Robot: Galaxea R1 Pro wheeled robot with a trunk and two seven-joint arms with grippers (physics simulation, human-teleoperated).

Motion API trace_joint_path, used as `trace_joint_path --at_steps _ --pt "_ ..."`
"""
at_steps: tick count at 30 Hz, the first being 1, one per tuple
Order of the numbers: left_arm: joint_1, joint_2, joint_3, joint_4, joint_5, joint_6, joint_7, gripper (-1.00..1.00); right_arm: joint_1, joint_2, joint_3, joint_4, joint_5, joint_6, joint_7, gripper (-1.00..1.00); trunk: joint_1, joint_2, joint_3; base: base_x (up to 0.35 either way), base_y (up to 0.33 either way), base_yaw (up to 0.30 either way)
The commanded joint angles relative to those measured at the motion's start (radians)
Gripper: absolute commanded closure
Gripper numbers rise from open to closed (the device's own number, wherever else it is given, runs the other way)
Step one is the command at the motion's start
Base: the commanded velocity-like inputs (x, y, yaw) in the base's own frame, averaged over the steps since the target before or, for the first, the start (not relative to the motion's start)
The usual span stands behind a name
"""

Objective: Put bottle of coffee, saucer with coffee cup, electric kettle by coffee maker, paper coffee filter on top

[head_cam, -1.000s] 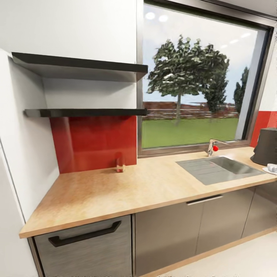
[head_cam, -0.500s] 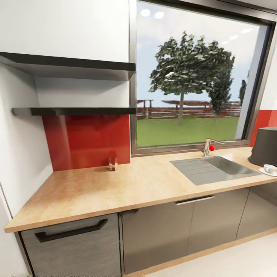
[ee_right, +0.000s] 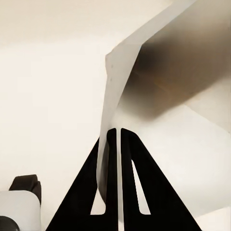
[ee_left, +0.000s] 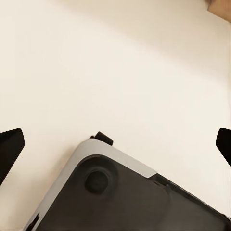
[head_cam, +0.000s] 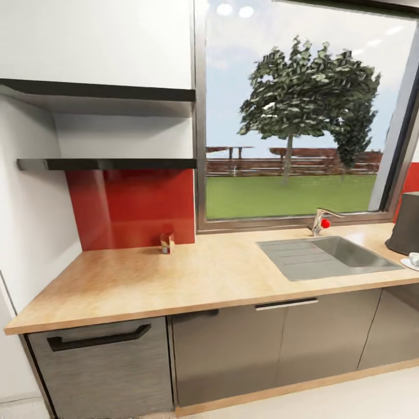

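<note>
wood-grain countertop (head_cam: 174, 279) runs left to right under the window, mostly bare in the head view. far right, at the frame edge: dark coffee maker (head_cam: 407, 224) standing on the counter, with a white saucer (head_cam: 411, 263) and coffee cup (head_cam: 415, 258) just in front of it, both cut off by the frame. cup appears to sit on the saucer; cannot confirm fully.

small bottle of coffee (head_cam: 167, 242) stands upright on the counter against the red backsplash (head_cam: 134, 206), below the two dark shelves (head_cam: 105, 164), well apart from the coffee maker, with the sink (head_cam: 329, 256) between them. it looks reddish-brown, short, too small for detail. judgement: it is off the shelf but not yet beside the machine.

right gripper (ee_right: 118, 144): black fingers pressed nearly together, pinching a thin white sheet edge-on, which i take to be the paper coffee filter (ee_right: 144, 82). the edge pinch suits something thin and floppy, letting it hang free above pale floor.

left gripper (ee_left: 115, 144): fingertips at opposite frame edges, jaws wide, nothing between them; grey robot base (ee_left: 125, 197) and floor below. likely idle for transit.

no kettle identified.
</note>
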Motion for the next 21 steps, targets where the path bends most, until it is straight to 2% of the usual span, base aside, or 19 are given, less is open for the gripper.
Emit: trace_joint_path --at_steps 1,21 --pt "-0.001 0.000 -0.001 0.002 0.009 -0.003 -0.008 -1.00 -0.002 -0.001 -0.003 0.003 0.002 -0.006 0.004 1.00 0.000 -0.001 -0.002 0.000 -0.330 0.063" --pt "-0.001 0.000 -0.001 0.002 0.009 -0.002 -0.008 -1.00 -0.002 -0.001 -0.003 0.004 0.002 -0.007 0.004 1.00 0.000 -0.001 -0.003 0.000 -0.330 0.003"
